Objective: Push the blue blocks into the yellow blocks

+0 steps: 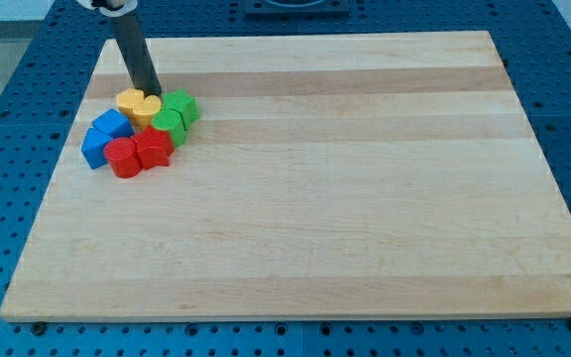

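All the blocks sit in one tight cluster at the view's upper left of the wooden board. Two yellow blocks, a round-edged one (129, 100) and a heart-like one (146, 109), are at the cluster's top. Two blue blocks lie just below and left of them: one (113, 123) touches the yellow blocks, the other (95, 147) is at the far left. My tip (151, 91) stands right behind the yellow blocks, at their top edge, touching or nearly touching them.
Two green blocks (179, 105) (170, 125) adjoin the yellow ones on the right. Two red blocks (123, 157) (153, 149) form the cluster's bottom. The board's left edge (62, 159) is close to the blue blocks.
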